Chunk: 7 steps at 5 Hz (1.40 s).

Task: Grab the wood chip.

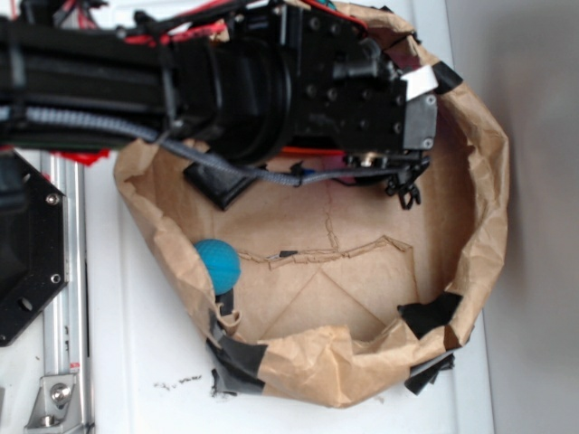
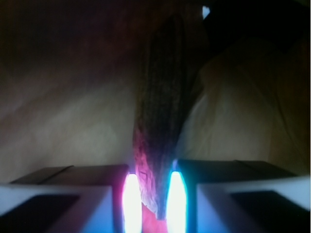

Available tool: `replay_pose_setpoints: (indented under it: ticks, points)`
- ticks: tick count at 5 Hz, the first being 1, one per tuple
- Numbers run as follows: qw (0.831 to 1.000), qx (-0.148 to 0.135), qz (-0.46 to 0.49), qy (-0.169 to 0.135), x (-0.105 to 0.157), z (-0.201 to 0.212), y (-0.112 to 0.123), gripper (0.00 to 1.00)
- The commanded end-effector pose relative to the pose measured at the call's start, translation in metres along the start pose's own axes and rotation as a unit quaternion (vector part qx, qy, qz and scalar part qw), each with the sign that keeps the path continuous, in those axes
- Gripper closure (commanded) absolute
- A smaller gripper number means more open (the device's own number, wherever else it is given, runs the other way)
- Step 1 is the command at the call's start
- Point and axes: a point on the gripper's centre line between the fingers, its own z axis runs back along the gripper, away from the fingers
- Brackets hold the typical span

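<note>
Right in front of your wrist camera, the gripper (image 2: 149, 196) is pinching the wood chip (image 2: 163, 116) between its two glowing pads (image 2: 131, 201). You are seeing the dark, streaky sliver standing up from the pads, with its lower end clamped between them and its upper part reaching away over the brown paper. One pad is shining pink and the other one blue.

From the exterior view, you are looking down into a crumpled paper bag (image 1: 479, 172) which is lying open like a bowl. Black tape strips (image 1: 432, 312) are holding its torn rim in several places. A blue ball (image 1: 218, 265) is sitting inside, against the near-left wall. The black arm (image 1: 226, 77) is reaching across the top of the bag and is hiding the gripper and the chip in this view.
</note>
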Motion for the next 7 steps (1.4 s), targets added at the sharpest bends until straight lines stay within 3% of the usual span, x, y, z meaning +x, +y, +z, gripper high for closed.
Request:
replay_pose_setpoints:
  ticks: [1,2,3,4,5,6,7]
  points:
    - [0.995,-0.063,-0.050,-0.066,-0.007,0.055,-0.018,1.00]
    - [0.990,-0.092,-0.074,-0.075,-0.014,0.072,-0.027,1.00]
    - [0.988,-0.102,-0.085,-0.079,-0.017,0.078,-0.032,1.00]
    - [0.991,-0.092,-0.079,-0.065,-0.014,0.071,-0.030,1.00]
    - [0.989,-0.102,-0.105,-0.028,-0.015,0.082,-0.031,1.00]
    - [0.979,-0.132,-0.144,0.055,-0.020,0.108,-0.018,1.00]
    - [0.984,-0.078,-0.150,0.057,-0.024,0.121,0.006,1.00]
